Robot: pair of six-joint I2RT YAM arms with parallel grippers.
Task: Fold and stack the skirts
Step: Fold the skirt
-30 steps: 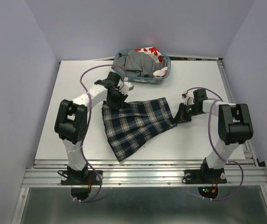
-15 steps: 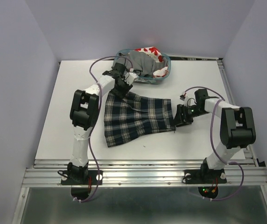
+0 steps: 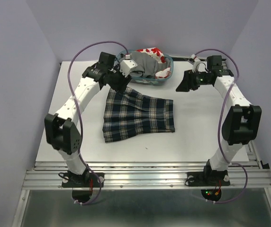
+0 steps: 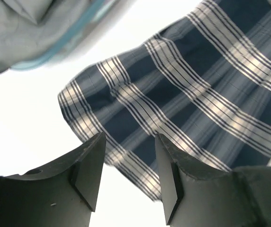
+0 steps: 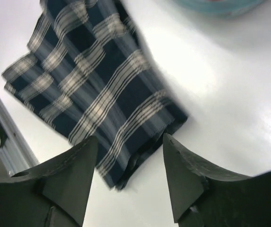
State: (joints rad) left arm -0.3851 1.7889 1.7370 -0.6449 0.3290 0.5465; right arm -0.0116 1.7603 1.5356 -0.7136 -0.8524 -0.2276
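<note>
From above, the plaid skirt (image 3: 138, 115) lies flat in the middle of the white bench (image 3: 197, 132), spread out unfolded in a rough skirt shape. Behind it, at the far edge, the teal basket (image 3: 169, 72) holds the grey skirt (image 3: 142, 64) and the white skirt with red print (image 3: 150, 51). The left gripper (image 3: 120, 81) hangs over the plaid skirt's far left corner, beside the basket. The right gripper (image 3: 183, 84) hangs over bare bench, just right of the basket and apart from the plaid cloth.

This view does not settle how the jaws stand, but the wrist cameras do. The left wrist view shows the left jaws apart with nothing between them, above a corner of the plaid cloth, with grey cloth drooping over the basket rim. The right wrist view shows the right jaws apart and empty, looking down on the two layers at the plaid skirt's edge. The red-printed skirt is plain only from above.
</note>
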